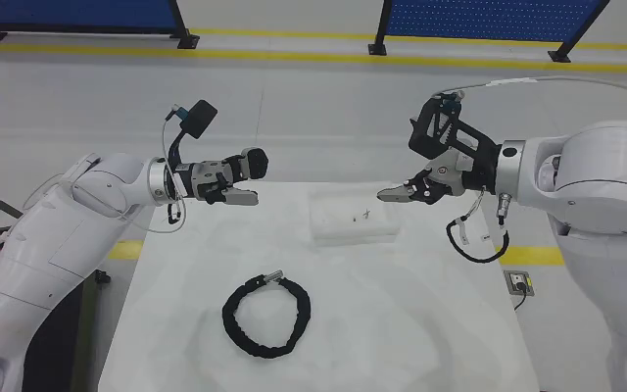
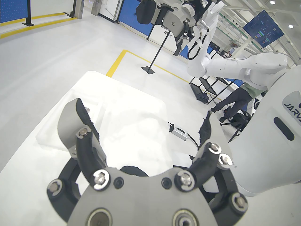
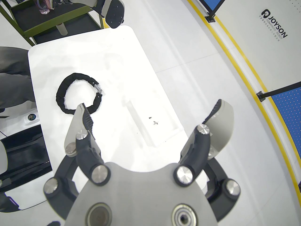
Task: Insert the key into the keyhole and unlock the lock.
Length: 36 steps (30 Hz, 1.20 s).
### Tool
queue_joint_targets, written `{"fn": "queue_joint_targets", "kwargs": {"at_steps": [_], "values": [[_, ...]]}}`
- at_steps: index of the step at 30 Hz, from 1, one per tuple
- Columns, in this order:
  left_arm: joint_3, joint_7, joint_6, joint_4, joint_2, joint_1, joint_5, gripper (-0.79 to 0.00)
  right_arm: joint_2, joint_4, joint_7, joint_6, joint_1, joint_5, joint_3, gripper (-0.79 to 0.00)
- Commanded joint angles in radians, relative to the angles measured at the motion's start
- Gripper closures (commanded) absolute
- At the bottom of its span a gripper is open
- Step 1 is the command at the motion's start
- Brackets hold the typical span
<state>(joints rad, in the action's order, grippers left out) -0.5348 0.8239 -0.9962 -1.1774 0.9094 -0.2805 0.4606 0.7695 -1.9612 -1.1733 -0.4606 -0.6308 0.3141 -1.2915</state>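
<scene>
Nothing is held yet. The left gripper (image 1: 253,180) is parked above the far left corner of the worktop (image 1: 411,323), its jaws spread wide and empty. The right gripper (image 3: 150,103) is held over the far edge, just beside the right end of the white tray (image 1: 333,227), with its jaws also wide apart and empty.

The key (image 3: 155,122) lies flat on the tray by the far edge. The lock (image 1: 229,318), a black fabric-covered loop, rests near the middle of the worktop, towards the near edge, with its metal end (image 3: 98,88) turned to the far side.

Picking up the key is judged to be the step in hand, and the right gripper is better placed for it. A descent from straight above is advised, with the pads brought in across the key's head so that the blade is left free. Because the key is small, thin and flat, a slip or a pinch against the tray's soft-looking surface is to be guarded against.
</scene>
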Motion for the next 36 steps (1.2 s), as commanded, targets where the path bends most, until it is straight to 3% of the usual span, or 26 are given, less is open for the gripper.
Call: {"fn": "queue_joint_targets", "kwargs": {"at_steps": [1,19,30,36], "values": [[0.000,0.000,0.000,0.000,0.000,0.000,0.000,-0.785,0.000,0.000,0.000,0.000,0.000,0.000,0.000,-0.784],[0.000,0.000,0.000,0.000,0.000,0.000,0.000,-0.785,-0.001,0.001,0.032,0.003,-0.031,0.051,0.013,-0.785],[0.000,0.000,0.000,0.000,0.000,0.000,0.000,-0.785,0.000,0.111,0.030,-0.028,-0.080,0.078,0.102,-0.785],[0.000,0.000,0.000,0.000,0.000,0.000,0.000,-0.785,0.017,0.215,0.045,0.028,-0.065,0.072,0.187,-0.785]]}}
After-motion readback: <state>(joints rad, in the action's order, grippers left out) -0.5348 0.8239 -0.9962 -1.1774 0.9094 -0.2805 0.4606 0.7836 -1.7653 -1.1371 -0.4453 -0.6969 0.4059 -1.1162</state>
